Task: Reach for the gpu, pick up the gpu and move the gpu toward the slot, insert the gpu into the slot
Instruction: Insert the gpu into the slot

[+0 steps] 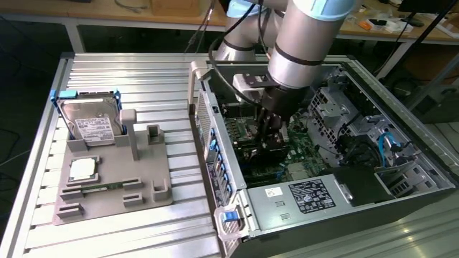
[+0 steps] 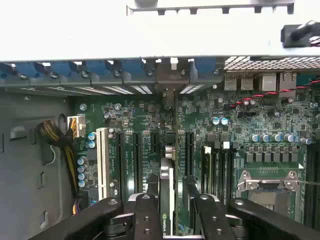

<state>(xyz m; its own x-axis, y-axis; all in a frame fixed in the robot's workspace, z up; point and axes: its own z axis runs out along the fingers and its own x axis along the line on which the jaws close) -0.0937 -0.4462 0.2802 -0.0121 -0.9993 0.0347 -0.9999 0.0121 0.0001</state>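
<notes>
Reach and pickup look done: the hand point(image 2: 167, 200) pinches the gpu point(image 2: 166, 187) edge-on above the motherboard point(image 2: 240, 130) slots inside the computer case point(image 1: 401, 177); seating remains.

Ribbed table point(image 1: 129, 70): grey fixture point(image 1: 115, 185), probably computer case point(image 1: 315, 215)

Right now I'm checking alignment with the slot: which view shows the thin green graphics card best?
The wrist view: the thin green graphics card stands edge-on between the jaws, above the motherboard slots. In the exterior view the arm hides most of it.
</notes>
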